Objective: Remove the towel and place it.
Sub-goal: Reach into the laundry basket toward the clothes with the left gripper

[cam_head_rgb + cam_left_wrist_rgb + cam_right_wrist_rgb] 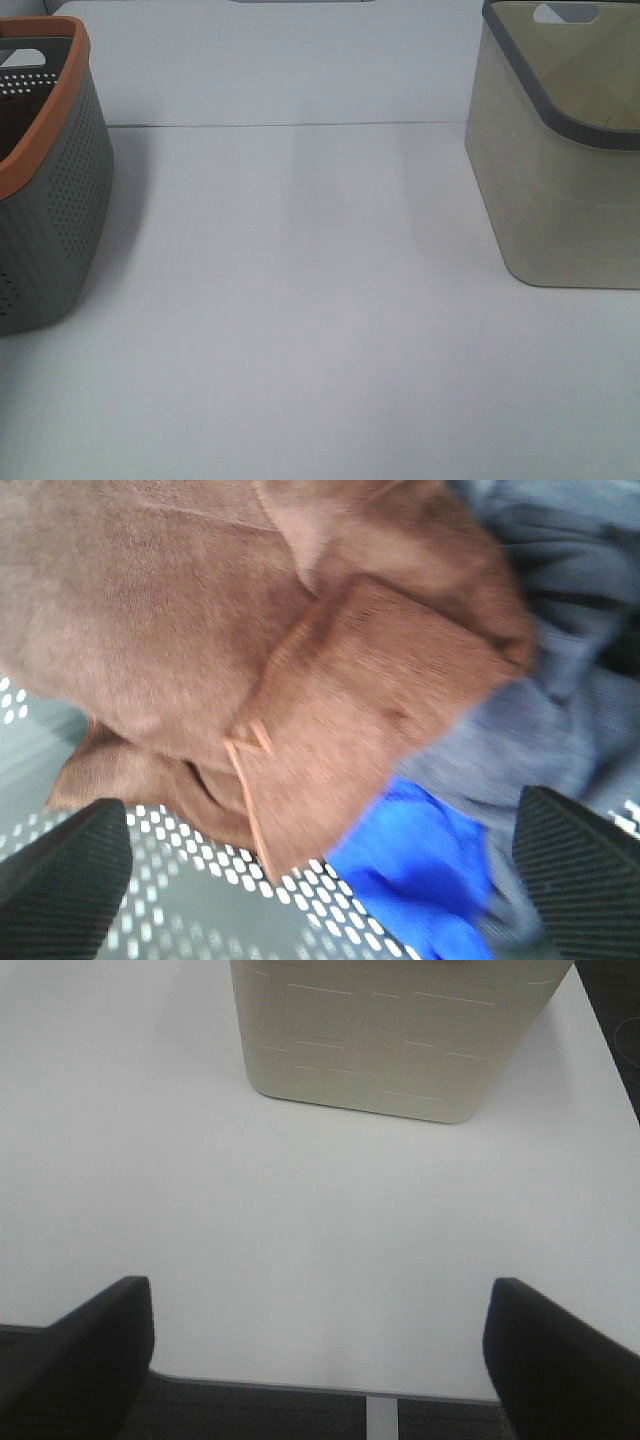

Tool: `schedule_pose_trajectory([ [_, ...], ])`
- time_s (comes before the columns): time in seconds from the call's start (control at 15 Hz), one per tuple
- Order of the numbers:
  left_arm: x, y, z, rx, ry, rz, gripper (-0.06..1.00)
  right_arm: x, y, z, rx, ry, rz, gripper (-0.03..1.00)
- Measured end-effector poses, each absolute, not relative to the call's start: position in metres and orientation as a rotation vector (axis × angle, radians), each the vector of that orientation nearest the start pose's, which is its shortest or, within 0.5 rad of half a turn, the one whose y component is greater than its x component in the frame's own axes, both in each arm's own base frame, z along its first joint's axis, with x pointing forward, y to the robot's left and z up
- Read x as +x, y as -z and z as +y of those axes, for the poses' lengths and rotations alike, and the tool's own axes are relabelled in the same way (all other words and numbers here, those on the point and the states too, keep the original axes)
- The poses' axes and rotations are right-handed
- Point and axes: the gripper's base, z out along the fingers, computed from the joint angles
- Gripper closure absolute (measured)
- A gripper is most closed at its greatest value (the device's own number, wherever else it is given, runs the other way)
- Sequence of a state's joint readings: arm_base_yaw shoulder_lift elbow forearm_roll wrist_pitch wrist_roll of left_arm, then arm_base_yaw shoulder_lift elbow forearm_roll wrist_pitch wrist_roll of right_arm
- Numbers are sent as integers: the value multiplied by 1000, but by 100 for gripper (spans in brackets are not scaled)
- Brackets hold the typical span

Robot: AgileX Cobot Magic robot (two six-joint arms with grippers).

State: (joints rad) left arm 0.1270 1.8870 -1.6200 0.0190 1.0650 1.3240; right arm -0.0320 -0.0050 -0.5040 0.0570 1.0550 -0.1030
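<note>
The reddish-brown plush towel (300, 670) lies crumpled inside a perforated grey basket (190, 900), seen only in the left wrist view. It rests beside a blue cloth (425, 865) and a grey cloth (560, 680). My left gripper (320, 880) is open just above the towel, one finger (60, 890) on each side, holding nothing. My right gripper (320, 1360) is open and empty over the white table (300, 1240), facing a beige basket (390, 1030). Neither gripper shows in the exterior high view.
In the exterior high view a grey perforated basket with an orange rim (50, 190) stands at the left edge and a beige basket with a grey rim (560, 150) at the right. The white table (320, 330) lies between them.
</note>
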Motion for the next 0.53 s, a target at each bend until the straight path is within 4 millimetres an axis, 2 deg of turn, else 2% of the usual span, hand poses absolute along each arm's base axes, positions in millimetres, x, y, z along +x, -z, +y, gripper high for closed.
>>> schedule_pose_trajectory([
  [0.07,415,-254,57,1665,-351,2392,-5,-6,-279,5,-75,17,2027,18],
  [0.2,433,-235,61,1693,-366,2405,-5,-6,-279,5,-75,17,2027,18],
  [0.53,445,-209,54,1764,-339,2402,-5,-6,-279,5,-75,17,2027,18],
])
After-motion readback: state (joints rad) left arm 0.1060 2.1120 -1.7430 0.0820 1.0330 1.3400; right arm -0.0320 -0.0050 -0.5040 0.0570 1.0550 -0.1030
